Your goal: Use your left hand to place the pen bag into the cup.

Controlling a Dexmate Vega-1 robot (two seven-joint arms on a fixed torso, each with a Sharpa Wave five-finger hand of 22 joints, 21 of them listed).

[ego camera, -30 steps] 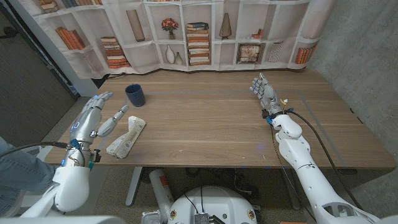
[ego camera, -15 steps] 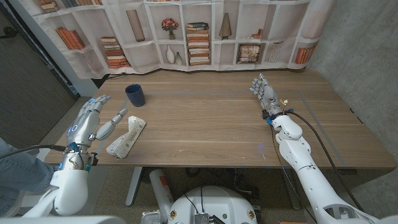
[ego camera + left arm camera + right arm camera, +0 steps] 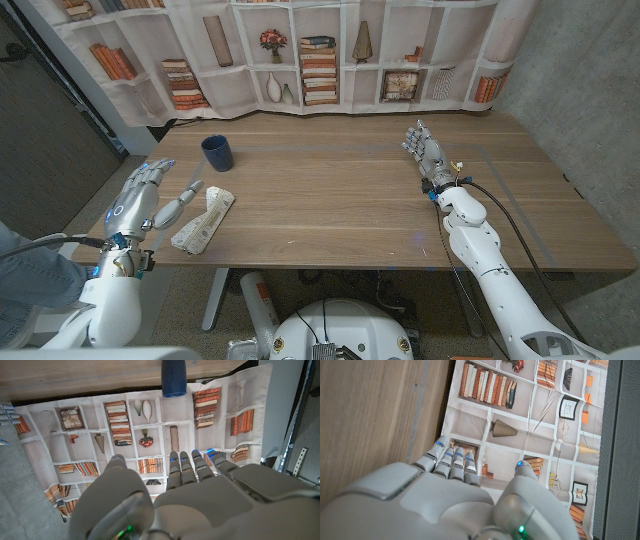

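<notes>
**Pen bag lying beside the open left hand, cup behind it**

The pen bag [image 3: 204,221], a pale patterned pouch, lies on the wooden surface [image 3: 340,190] near its front left edge, angled with one end toward the cup [image 3: 217,152]. The dark blue cup stands upright behind the pen bag, toward the back of the surface and apart from it; in the left wrist view the cup [image 3: 174,378] shows against the surface with the printed bookshelf backdrop [image 3: 150,425] beyond.

The left hand [image 3: 150,195] hovers just beside the pen bag, on the side away from the surface's middle. Its fingers are spread and extended toward the cup, the thumb reaching out over or next to the pen bag's upper end; whether it touches the bag cannot be told. It holds nothing. The left wrist view shows the same hand [image 3: 170,495] with fingers straight and apart.

The right hand [image 3: 424,150] stands well apart from the pen bag, across the surface, fingers extended upward and empty. The right wrist view shows it [image 3: 450,490] open, with nothing in it.
</notes>
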